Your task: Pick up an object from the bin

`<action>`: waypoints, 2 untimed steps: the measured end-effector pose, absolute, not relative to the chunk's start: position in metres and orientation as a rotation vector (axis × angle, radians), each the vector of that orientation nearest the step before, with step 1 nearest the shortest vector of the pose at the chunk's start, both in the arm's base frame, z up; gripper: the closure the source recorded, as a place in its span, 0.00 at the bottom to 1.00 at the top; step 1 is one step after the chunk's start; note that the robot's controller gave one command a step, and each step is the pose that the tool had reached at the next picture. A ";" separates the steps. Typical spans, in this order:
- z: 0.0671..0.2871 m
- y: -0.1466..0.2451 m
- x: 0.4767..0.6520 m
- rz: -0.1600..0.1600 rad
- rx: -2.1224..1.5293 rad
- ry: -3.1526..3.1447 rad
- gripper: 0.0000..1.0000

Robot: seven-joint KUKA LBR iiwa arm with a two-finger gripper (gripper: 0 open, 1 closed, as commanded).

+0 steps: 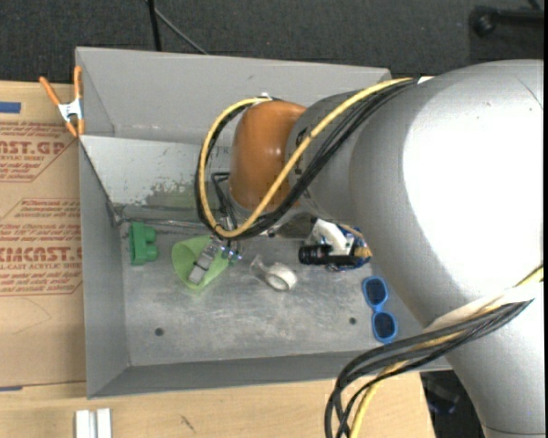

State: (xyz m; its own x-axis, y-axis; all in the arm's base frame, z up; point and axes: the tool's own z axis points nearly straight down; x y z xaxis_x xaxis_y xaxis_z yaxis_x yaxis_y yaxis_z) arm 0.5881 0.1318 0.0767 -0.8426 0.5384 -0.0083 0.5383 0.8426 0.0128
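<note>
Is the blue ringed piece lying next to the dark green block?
No, the blue ringed piece lies far right, the dark green block far left.

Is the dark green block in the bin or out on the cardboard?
In the bin: the green block rests on its floor beside the left wall.

Bin (100, 290) right side behind arm (457, 199)

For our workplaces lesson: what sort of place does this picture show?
Probably a robotics lab or test cell: a large cabled robot arm reaches into a grey metal bin holding odd small things, like a green block and a blue two-ringed piece.
</note>
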 end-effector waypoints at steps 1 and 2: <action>0.082 0.133 0.592 0.026 0.874 2.994 0.00; 0.090 0.140 0.597 0.052 0.864 2.979 1.00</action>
State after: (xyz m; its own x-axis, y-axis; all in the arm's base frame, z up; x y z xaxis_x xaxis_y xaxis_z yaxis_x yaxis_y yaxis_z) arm 0.5974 0.1396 0.0899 -0.8443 0.5352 -0.0281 0.5339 0.8445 0.0431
